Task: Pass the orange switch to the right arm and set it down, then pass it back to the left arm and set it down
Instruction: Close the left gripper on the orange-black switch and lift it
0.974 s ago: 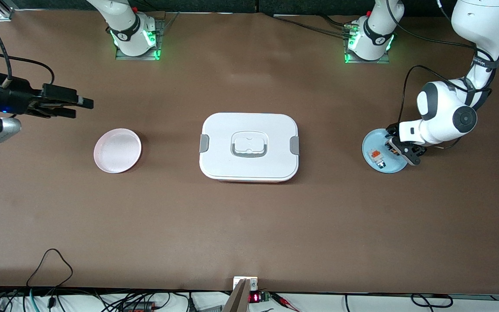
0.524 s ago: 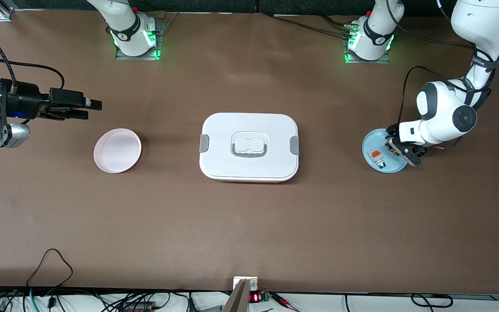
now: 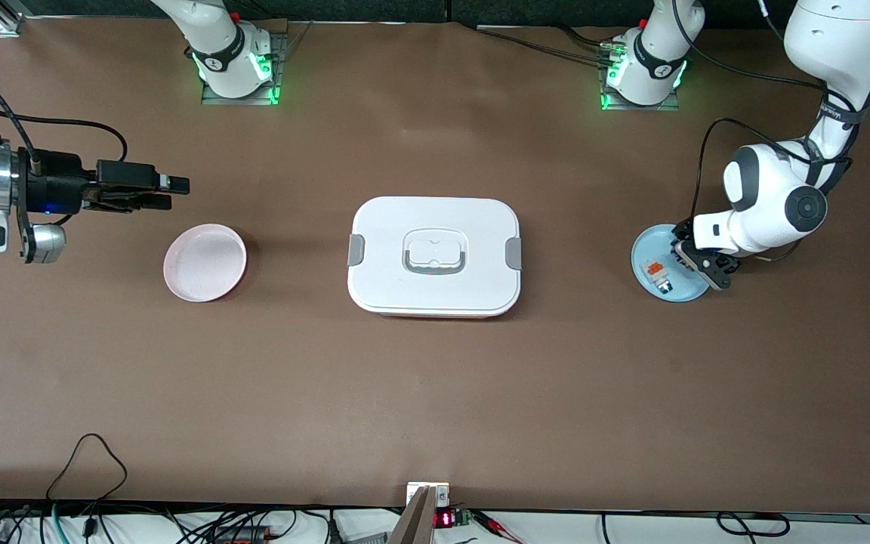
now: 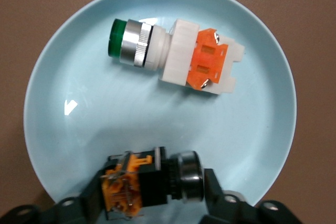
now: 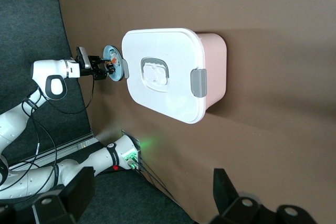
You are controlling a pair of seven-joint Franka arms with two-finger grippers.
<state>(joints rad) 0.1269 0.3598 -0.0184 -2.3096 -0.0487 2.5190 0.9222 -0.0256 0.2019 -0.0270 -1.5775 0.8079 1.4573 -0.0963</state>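
Note:
The orange switch (image 4: 142, 184), a black body with an orange block and a round metal-ringed end, lies on the pale blue plate (image 4: 63, 129) at the left arm's end of the table. My left gripper (image 4: 152, 195) is down on that plate (image 3: 643, 257), one finger (image 4: 92, 200) against the orange end and the other against the round end, closing on the switch. In the front view the left gripper (image 3: 695, 261) hides the switch. My right gripper (image 3: 171, 193) hangs open and empty over the table beside the pink plate (image 3: 205, 262). The white box (image 3: 435, 257) stands in the middle.
A white-and-grey component with an orange patch and green cap (image 4: 173, 56) lies on the same blue plate, apart from the switch. The box (image 5: 163, 72) has grey side clips and a recessed handle. Cables run along the table edge nearest the front camera.
The left gripper's fingers are closing in onto the switch's two ends. The right gripper has drifted toward the middle of the table, staying open.

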